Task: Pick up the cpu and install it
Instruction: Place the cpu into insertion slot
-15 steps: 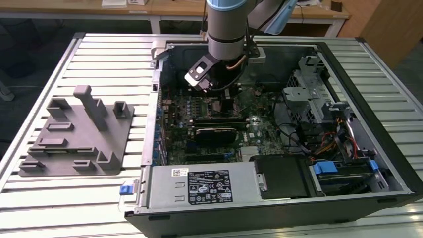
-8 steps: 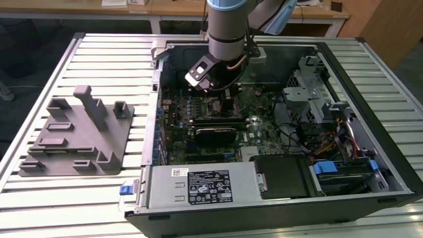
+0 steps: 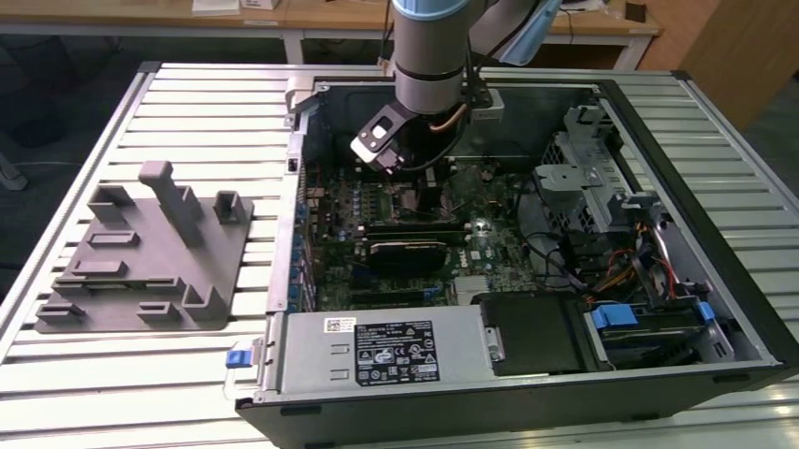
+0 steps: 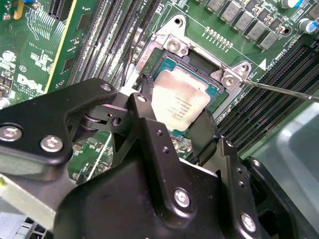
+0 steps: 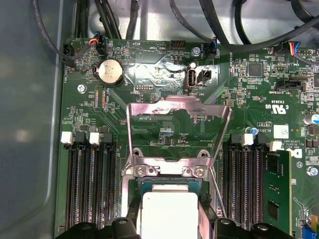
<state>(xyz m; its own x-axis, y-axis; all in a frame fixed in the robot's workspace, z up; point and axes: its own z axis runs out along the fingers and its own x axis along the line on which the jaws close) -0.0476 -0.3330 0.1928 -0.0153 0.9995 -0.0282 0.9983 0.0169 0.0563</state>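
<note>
The cpu (image 4: 180,102), a small square chip with a pale silver top, sits at the motherboard socket (image 4: 174,45) between my gripper's black fingers (image 4: 205,130). My gripper (image 4: 174,107) is shut on the cpu, one finger at each of two opposite edges. In the first wrist view the cpu (image 5: 168,214) lies just below the raised metal load plate (image 5: 179,127), with the gripper (image 5: 168,221) around it. The exterior view shows my arm (image 3: 431,56) reaching down into the open computer case (image 3: 736,309) over the motherboard's middle.
Memory slots (image 5: 89,184) flank the socket on both sides. A thin lever rod (image 4: 279,89) sticks out beside it. A grey fixture with upright posts (image 3: 144,253) lies on the slatted table at the exterior view's left. The power supply (image 3: 374,351) and drive cage (image 3: 587,178) crowd the case.
</note>
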